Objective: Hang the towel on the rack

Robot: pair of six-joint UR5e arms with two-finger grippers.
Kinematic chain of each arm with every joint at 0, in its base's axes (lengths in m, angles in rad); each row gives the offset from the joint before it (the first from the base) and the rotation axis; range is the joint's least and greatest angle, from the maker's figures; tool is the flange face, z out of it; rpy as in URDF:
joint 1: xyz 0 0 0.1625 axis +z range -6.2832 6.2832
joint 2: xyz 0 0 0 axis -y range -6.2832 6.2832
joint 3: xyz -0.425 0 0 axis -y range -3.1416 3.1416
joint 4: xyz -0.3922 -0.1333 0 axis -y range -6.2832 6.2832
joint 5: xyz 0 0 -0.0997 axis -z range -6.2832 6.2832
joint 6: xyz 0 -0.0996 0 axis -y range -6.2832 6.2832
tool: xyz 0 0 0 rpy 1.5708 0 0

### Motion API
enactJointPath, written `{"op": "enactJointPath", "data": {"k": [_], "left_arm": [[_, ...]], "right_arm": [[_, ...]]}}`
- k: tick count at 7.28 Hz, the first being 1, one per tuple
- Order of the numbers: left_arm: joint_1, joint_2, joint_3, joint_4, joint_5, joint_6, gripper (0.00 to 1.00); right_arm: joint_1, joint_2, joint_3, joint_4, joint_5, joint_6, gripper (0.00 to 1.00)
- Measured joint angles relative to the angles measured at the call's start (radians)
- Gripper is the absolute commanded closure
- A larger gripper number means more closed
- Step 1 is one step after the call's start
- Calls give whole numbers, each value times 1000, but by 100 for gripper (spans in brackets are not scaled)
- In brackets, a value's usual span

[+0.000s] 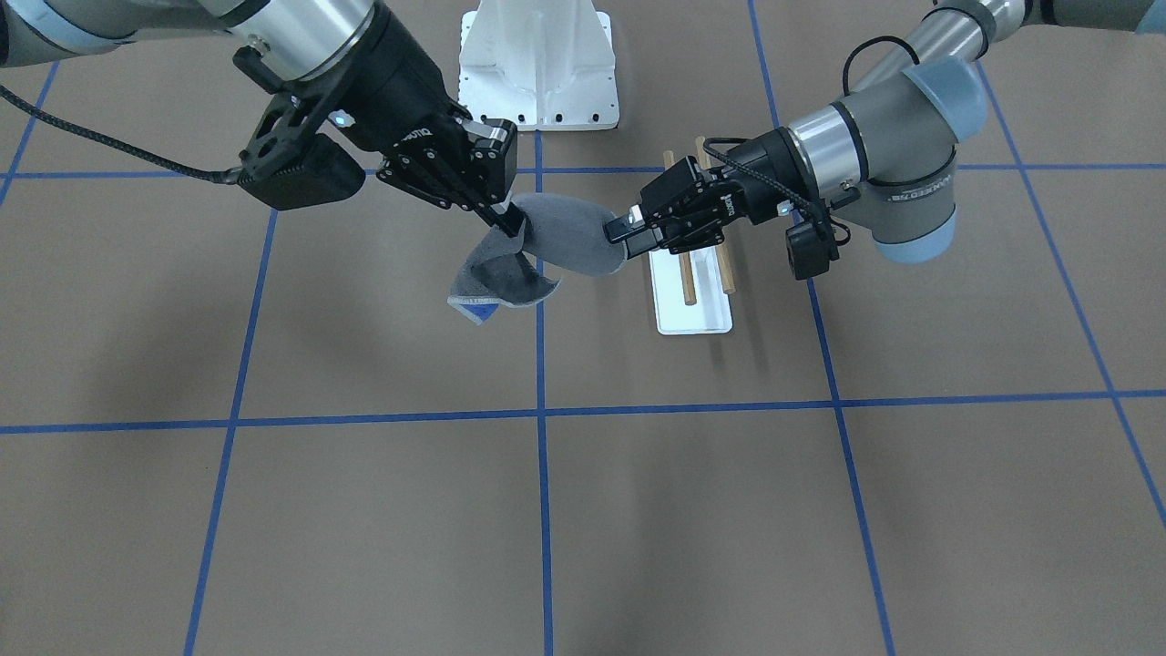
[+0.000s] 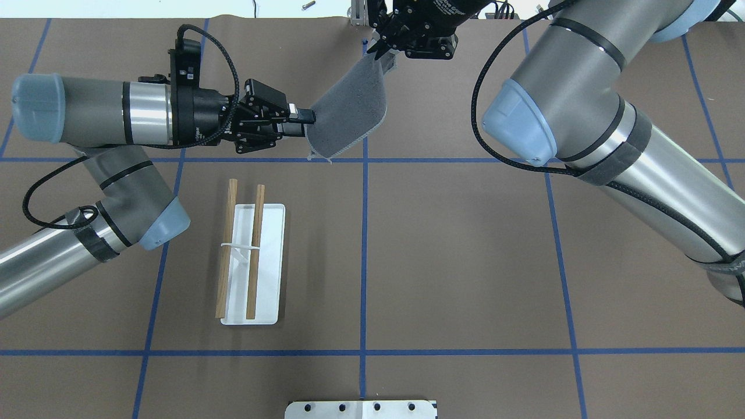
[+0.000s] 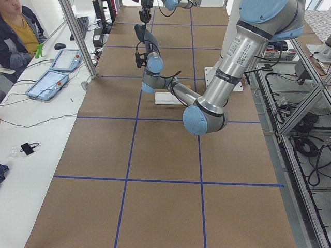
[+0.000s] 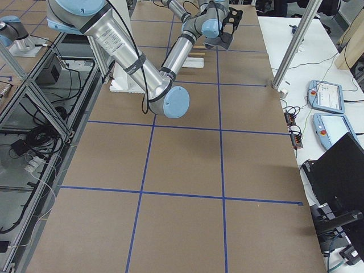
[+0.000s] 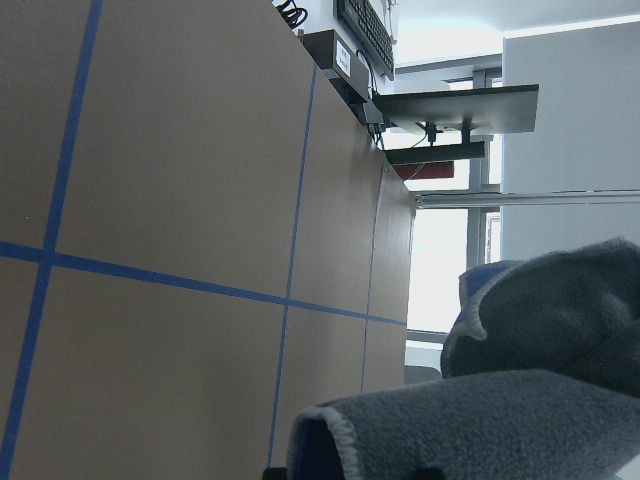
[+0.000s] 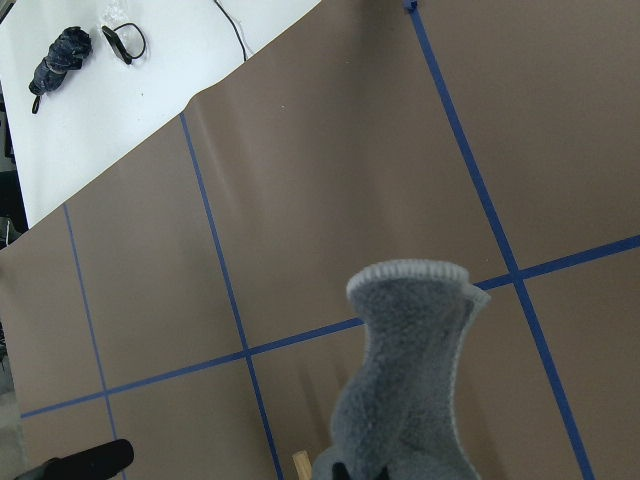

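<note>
The dark grey towel (image 1: 569, 239) hangs in the air between my two grippers, with its blue corner patch (image 1: 480, 312) drooping low. My left gripper (image 1: 627, 233) is closing on one edge of the towel (image 2: 352, 110). My right gripper (image 1: 506, 220) is shut on the opposite edge, at the far side of the table in the overhead view (image 2: 385, 53). The rack (image 2: 268, 262) stands on the table with two wooden dowels (image 2: 224, 250) over a white base. It is below and behind my left gripper (image 2: 304, 119) and apart from the towel. Grey cloth fills the bottom of both wrist views (image 5: 540, 410) (image 6: 415, 380).
A white bolted metal pedestal (image 1: 537, 64) stands at the robot's side of the table, also seen from overhead (image 2: 361, 409). Blue tape lines (image 2: 364, 256) cross the brown table cover. A seated person (image 3: 15, 31) and tablets are beside the table's far edge.
</note>
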Motion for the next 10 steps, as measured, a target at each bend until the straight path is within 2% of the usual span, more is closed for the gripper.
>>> {"op": "enactJointPath", "data": {"k": [4,5,7,10], "left_arm": [[0,0,0,-29,4,-48,100],[0,0,-1,-34,11,-56,100],[1,-1,-9,-35,15,-61,100],[2,8,-53,-18,15,-71,100]], "right_arm": [[1,0,0,9,0,0,100],[4,-3,0,15,0,0,1],[16,-32,19,23,0,-2,0],[52,-217,159,25,1,-72,0]]}}
